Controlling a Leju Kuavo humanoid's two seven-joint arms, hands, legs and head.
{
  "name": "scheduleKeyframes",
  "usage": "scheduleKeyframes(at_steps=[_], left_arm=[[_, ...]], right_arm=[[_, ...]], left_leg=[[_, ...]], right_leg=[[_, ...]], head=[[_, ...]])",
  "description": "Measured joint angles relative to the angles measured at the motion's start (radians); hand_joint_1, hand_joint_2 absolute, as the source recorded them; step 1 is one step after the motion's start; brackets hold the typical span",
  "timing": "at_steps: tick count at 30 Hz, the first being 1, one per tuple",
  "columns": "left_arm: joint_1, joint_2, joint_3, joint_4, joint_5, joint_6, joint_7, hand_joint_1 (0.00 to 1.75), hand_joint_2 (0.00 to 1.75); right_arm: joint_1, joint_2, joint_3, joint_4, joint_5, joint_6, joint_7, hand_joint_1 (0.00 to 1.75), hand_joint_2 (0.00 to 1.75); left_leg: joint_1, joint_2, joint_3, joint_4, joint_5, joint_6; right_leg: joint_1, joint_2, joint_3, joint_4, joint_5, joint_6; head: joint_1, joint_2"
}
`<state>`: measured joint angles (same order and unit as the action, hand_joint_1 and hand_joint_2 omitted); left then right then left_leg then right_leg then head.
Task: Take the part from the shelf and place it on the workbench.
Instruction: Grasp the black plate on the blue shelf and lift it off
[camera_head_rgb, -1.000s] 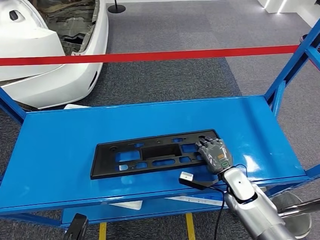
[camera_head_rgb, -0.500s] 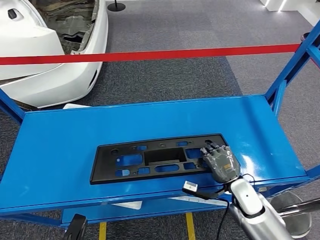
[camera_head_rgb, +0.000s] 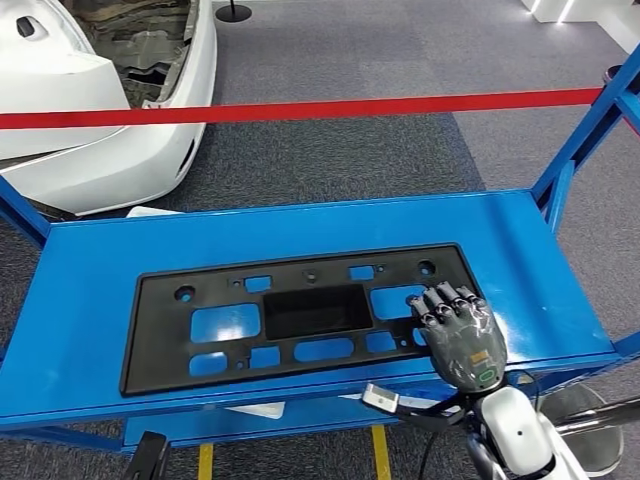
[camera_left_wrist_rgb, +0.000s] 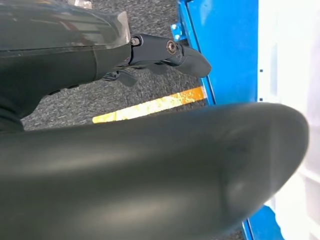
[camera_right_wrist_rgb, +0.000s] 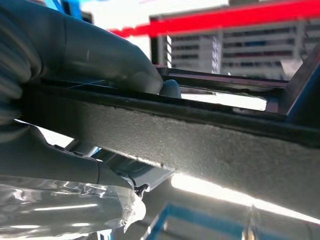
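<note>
Part (camera_head_rgb: 302, 315) gripped by right hand (camera_head_rgb: 460, 335); thumb hidden beneath.

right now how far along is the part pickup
Done: the right hand grips the black part's near right corner, fingers over its top. In hand: getting it off the blue shelf. Left: carrying it to the workbench and setting it down.

The part (camera_head_rgb: 294, 312) is matt black, and through its cut-outs shows the glossy blue of the shelf (camera_head_rgb: 98, 290). The right hand (camera_head_rgb: 460, 335) is dark grey with a small green ring mark (near the wrist), and its arm is silver-white. At 12 o'clock runs a red barrier tape (camera_head_rgb: 317, 110) over grey carpet (camera_head_rgb: 362, 60); at 10 o'clock is a white car body (camera_head_rgb: 90, 130), and at 6 o'clock are yellow floor stripes (camera_head_rgb: 380, 452).
</note>
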<state>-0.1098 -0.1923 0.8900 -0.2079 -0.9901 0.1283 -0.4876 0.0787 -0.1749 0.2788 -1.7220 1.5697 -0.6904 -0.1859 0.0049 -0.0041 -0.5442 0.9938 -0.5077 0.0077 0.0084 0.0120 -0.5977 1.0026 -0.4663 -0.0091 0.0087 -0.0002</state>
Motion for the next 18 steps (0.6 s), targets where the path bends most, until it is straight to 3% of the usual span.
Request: scheduleKeyframes(at_steps=[3,10,18], left_arm=[[0.003,0.000,0.009,0.000,0.010,0.006,-0.006,0.00,0.00],[0.013,0.000,0.041,0.000,0.037,0.019,-0.033,0.00,0.00],[0.023,0.000,0.067,0.000,0.052,0.006,-0.065,0.00,0.00]], right_arm=[[0.052,0.046,-0.043,-0.096,0.000,0.000,-0.028,1.75,1.75],[0.156,0.115,-0.072,-0.322,0.000,0.000,0.029,1.75,1.75],[0.234,0.193,-0.072,-0.447,0.001,0.000,-0.054,1.75,1.75]], left_leg=[[0.000,0.000,-0.001,0.000,0.000,0.000],[0.000,0.000,-0.001,0.000,0.000,0.000],[0.000,0.000,0.000,0.000,0.000,0.000]], right_leg=[[0.000,0.000,-0.001,0.000,0.000,0.000],[0.000,0.001,-0.001,0.000,0.000,0.000],[0.000,0.001,0.000,0.000,0.000,0.000]], head=[[0.000,0.000],[0.000,0.000],[0.000,0.000]])
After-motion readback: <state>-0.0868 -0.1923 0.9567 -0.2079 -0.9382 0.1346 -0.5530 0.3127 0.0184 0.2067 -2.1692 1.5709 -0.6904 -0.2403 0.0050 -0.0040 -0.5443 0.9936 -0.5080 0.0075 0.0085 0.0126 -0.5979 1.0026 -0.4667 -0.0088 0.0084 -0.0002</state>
